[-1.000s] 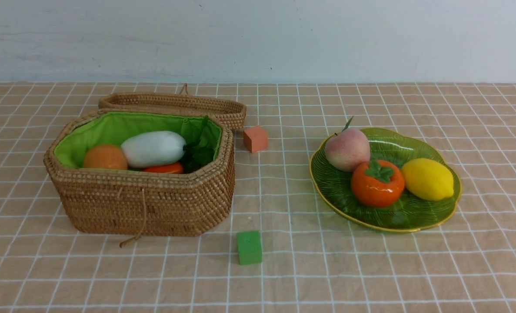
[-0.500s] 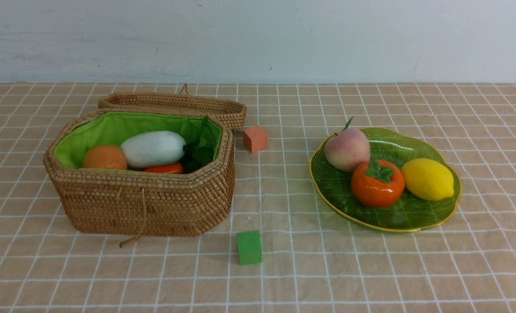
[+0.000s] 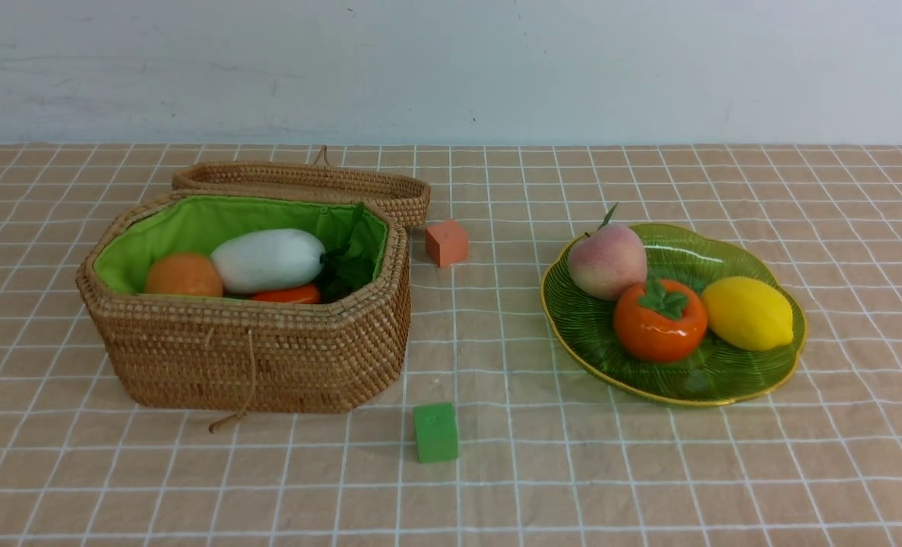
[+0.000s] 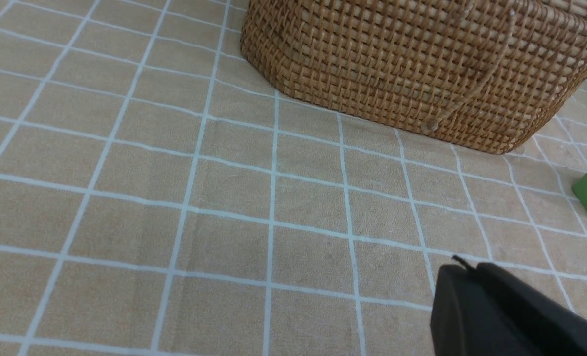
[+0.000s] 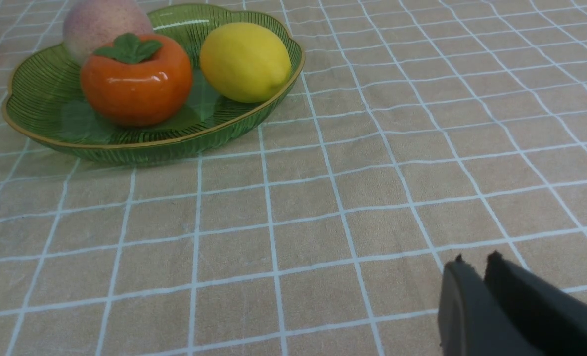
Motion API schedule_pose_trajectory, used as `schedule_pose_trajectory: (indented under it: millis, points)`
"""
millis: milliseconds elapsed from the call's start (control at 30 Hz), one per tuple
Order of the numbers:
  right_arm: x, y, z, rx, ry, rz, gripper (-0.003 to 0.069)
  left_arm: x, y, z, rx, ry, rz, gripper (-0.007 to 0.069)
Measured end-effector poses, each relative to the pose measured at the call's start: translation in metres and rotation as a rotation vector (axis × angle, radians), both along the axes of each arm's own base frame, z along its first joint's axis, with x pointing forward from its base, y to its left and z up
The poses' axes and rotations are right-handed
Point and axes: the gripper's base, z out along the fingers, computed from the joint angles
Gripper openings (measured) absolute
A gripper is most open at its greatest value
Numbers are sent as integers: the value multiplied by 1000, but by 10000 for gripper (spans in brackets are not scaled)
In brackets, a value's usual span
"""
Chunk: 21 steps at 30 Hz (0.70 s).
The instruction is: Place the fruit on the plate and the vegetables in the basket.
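**Fruit on the plate, vegetables in the basket, both hands empty**

The basket stands on the checked cloth of the table, its lid folded back behind it and the green lining showing. Inside it lie the white radish, with its dark green leaves pointing toward the plate side, the brown-orange potato touching the radish on the side away from the plate, and an orange carrot of which only a strip shows over the basket's near rim. The eggplant cannot be made out in the basket from any view.

The plate sits well apart from the basket, on its right. On the plate the peach lies toward the far edge nearest the basket, the persimmon just in front of it and touching it, and the lemon beside the persimmon on the side away from the basket.

An orange cube rests just beyond the basket's right corner, close to the lid; a green cube lies on the cloth near the basket's front right corner.

The left hand hovers over bare cloth in front of the basket, fingers pressed together and holding nothing. The right hand hangs over bare cloth in front of the plate, its fingers nearly together with a thin slit between them, also empty.
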Motion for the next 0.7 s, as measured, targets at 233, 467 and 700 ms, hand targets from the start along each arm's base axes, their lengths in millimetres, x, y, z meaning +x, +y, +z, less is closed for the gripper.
schedule_pose_trajectory:
  millis: [233,467,700]
  points:
    - [0,0,0,0,0,0,82,0,0,0,0,0,0,15]
    - [0,0,0,0,0,0,90,0,0,0,0,0,0,17]
    - [0,0,0,0,0,0,92,0,0,0,0,0,0,22]
